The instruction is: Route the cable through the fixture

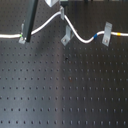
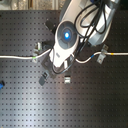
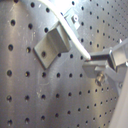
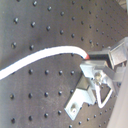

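A white cable [image 1: 42, 24] runs across the black perforated board. It lies in the left clip [image 1: 22, 38] and the right clip [image 1: 106, 36], and rises to a peak between them. My gripper [image 1: 60, 11] is shut on the cable at that peak, just above the middle metal fixture [image 1: 65, 37]. In the first wrist view the cable [image 3: 70, 32] passes over the grey bracket [image 3: 50, 44] and ends between the fingers [image 3: 107, 59]. The second wrist view shows the cable [image 4: 45, 56] arcing into the gripper [image 4: 91, 57], with the bracket [image 4: 80, 100] beside it. In the second exterior view the arm [image 2: 65, 37] hides the grip.
The cable's right end [image 1: 119, 35] carries yellow and blue marks. In the second exterior view a small dark clip [image 2: 44, 77] and a grey bracket [image 2: 67, 78] stand below the arm, with a blue object [image 2: 1, 84] at the second exterior view's left edge. A dark pole [image 1: 30, 20] leans at the upper left.
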Robot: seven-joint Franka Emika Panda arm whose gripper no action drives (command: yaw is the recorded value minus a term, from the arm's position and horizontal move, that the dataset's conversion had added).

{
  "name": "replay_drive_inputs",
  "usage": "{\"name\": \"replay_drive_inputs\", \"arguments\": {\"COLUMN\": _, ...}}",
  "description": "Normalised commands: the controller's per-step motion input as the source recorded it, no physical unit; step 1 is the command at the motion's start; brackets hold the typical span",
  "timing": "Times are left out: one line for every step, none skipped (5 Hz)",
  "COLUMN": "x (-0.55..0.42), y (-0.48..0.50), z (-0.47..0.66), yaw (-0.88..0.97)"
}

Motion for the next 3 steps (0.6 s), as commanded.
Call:
{"name": "replay_drive_inputs", "arguments": {"x": 0.165, "y": 0.177, "z": 0.34, "yaw": 0.21}}
{"name": "replay_drive_inputs", "arguments": {"x": 0.153, "y": 0.146, "z": 0.46, "yaw": 0.12}}
{"name": "replay_drive_inputs", "arguments": {"x": 0.117, "y": 0.065, "z": 0.40, "yaw": 0.09}}
